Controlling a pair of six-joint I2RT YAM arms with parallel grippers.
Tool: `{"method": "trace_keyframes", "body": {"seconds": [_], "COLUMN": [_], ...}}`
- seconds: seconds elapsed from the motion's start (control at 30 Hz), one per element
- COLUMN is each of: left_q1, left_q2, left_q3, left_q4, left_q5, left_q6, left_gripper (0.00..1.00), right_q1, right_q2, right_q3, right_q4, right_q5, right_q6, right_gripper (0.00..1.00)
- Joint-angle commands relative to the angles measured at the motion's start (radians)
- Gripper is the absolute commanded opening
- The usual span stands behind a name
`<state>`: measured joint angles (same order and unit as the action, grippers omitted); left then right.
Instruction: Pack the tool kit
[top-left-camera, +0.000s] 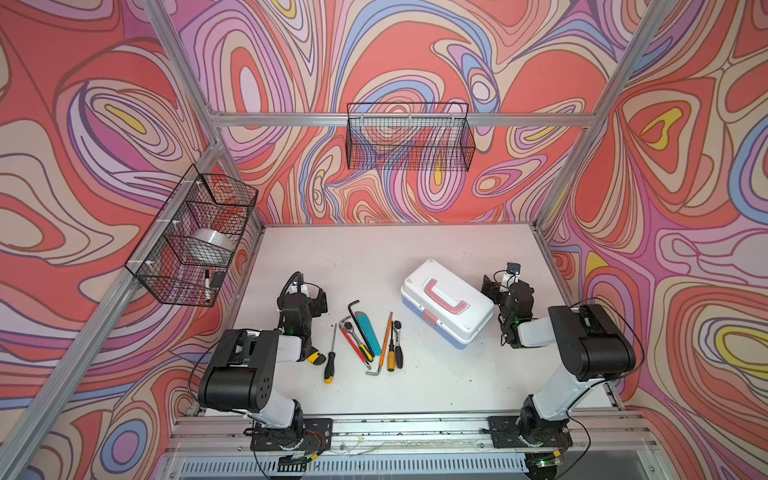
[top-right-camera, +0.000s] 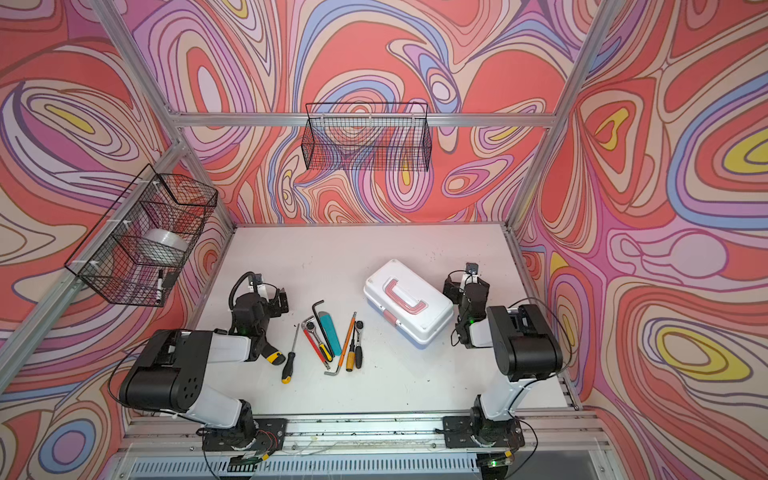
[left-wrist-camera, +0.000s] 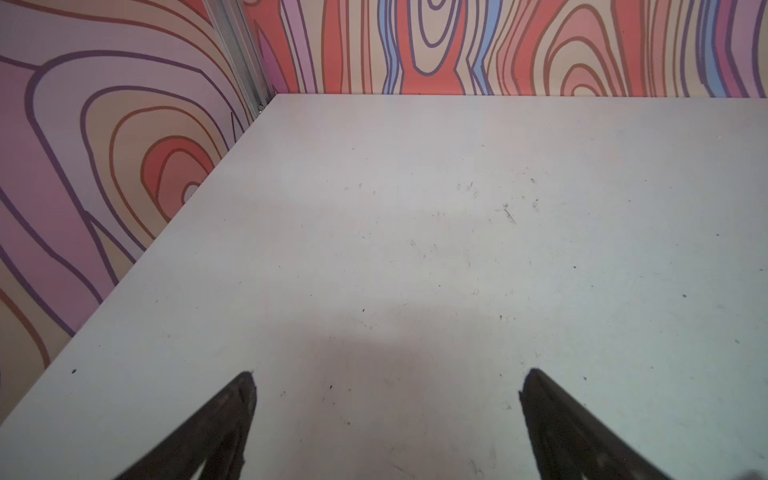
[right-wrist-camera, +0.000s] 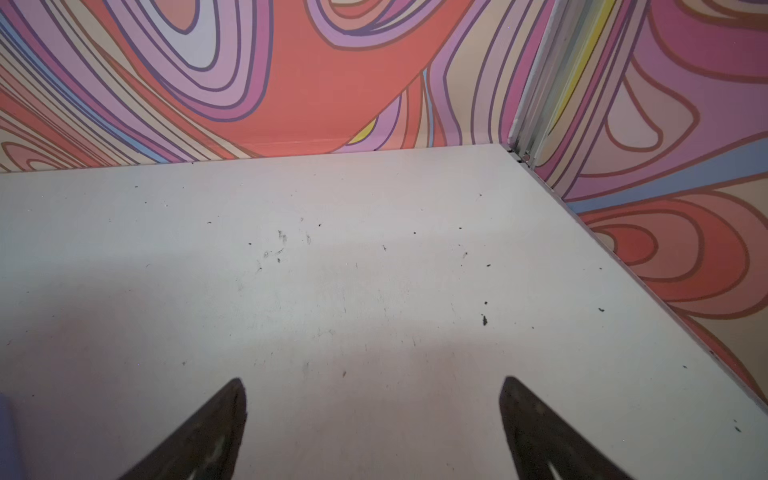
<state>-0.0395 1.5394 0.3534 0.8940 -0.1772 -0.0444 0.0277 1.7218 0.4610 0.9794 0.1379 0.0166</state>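
Tool kit (top-left-camera: 446, 301), one, white lid closed with pink handle uppermost, lying askew on the right half of the white table (top-left-camera: 374, 257); loose hand tools (top-left-camera: 370, 332) at table centre; left gripper (left-wrist-camera: 391, 372) and right gripper (right-wrist-camera: 374, 379) both spread wide, holding nothing, above bare table.

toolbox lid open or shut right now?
Shut. White-lidded rectangular plastic toolbox: lid sits flush on the light blue base, pink latch across the seam.
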Motion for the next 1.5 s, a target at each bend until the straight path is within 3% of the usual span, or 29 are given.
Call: {"method": "trace_keyframes", "body": {"seconds": [0.0,1.1,1.2,1.37,1.47], "left_q1": [-0.003,-0.005,-0.003,-0.003,-0.003], "left_q2": [0.005,0.007,0.0,-0.106,-0.218], "left_q3": [0.01,0.011,0.015,0.043,0.105], "left_q4": [0.025,0.024,0.013,-0.123,-0.33], "left_q5": [-0.013,-0.011,-0.016,-0.076,-0.154], "left_q6": [0.016,0.017,0.016,-0.005,-0.049], "left_gripper": [1.0,1.0,1.0,1.0,1.0], "right_q1": [0.004,0.003,0.003,0.003,0.003], "right_q2": [-0.01,-0.008,-0.01,-0.093,-0.179], "right_q3": [-0.006,-0.002,-0.002,0.021,0.073], "right_q4": [0.01,0.002,-0.001,-0.124,-0.307], "right_q5": [0.009,0.002,-0.003,0.065,0.064], "right_q6": [-0.006,-0.006,0.0,0.031,0.042], "right_gripper": [0.98,0.99,0.94,0.92,0.92]}}
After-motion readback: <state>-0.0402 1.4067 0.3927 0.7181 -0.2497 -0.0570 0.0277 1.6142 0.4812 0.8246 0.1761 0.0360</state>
